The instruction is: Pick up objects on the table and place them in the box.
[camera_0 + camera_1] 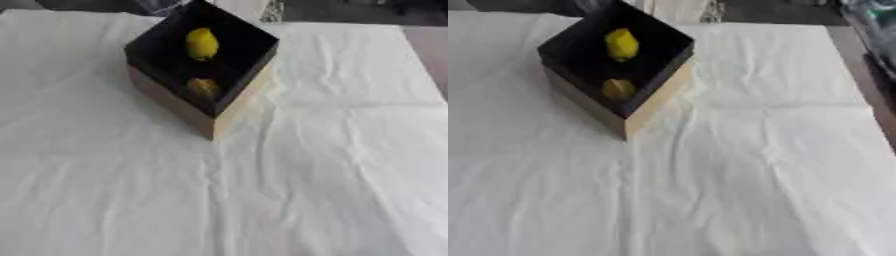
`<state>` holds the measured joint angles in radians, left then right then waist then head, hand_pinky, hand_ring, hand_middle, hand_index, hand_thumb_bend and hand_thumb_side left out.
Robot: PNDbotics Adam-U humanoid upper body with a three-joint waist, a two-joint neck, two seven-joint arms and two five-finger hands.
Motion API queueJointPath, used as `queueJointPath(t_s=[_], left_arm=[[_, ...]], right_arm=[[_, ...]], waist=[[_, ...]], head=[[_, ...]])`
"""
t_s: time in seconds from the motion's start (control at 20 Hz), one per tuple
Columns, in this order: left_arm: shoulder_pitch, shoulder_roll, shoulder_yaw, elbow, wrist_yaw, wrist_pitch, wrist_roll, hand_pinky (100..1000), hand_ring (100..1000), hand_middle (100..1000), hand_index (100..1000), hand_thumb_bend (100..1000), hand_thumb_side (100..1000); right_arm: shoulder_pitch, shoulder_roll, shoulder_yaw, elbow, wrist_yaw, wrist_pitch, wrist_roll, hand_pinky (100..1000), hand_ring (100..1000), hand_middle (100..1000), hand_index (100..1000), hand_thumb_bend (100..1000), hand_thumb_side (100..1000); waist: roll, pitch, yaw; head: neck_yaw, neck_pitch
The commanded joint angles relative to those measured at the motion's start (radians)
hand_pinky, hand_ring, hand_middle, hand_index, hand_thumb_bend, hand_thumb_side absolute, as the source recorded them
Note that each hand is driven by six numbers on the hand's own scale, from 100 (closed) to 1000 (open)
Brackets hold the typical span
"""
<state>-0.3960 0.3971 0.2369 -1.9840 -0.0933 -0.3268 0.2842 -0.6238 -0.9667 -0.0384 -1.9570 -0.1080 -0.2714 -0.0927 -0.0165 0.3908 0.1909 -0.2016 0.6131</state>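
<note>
Nearest the camera, only wrinkled white cloth, spread over the whole near half of the table and creased in long folds running toward the lower edge. Farther back, left of centre, a box standing on the cloth, turned so that one corner faces the camera; pale tan on the outer walls, black on the inside and along the rim, open at the top. Inside, against the dark lining, a bright yellow fruit-like object, oblong and pointed at its upper end, lying toward the far side. Nearer the front corner of the box, a second, duller yellow rounded shape, dim enough that whether a separate object or a reflection of the first cannot be told. Beyond the cloth's right edge, a brownish strip of bare table; along the far edge, dark blurred shapes not to be made out. Neither robot hand visible in either eye view, so finger state impossible to tell.
</note>
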Motion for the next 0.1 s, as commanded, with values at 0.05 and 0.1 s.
queueJointPath(t_s=[0.05,0.1], left_arm=[[-0.007,0.042,0.015,-0.016,-0.011,-0.002,0.032,811,773,721,920,173,571],[-0.008,0.044,0.016,-0.016,-0.014,-0.003,0.039,811,773,721,919,176,568]], right_arm=[[0.049,-0.036,-0.065,-0.042,-0.033,-0.103,-0.062,889,913,729,833,100,123],[0.072,-0.031,-0.075,-0.042,-0.031,-0.123,-0.073,891,915,730,834,100,122]], waist=[[0.011,-0.025,-0.009],[0.015,-0.025,-0.013]], head=[[0.027,-0.014],[0.032,-0.014]])
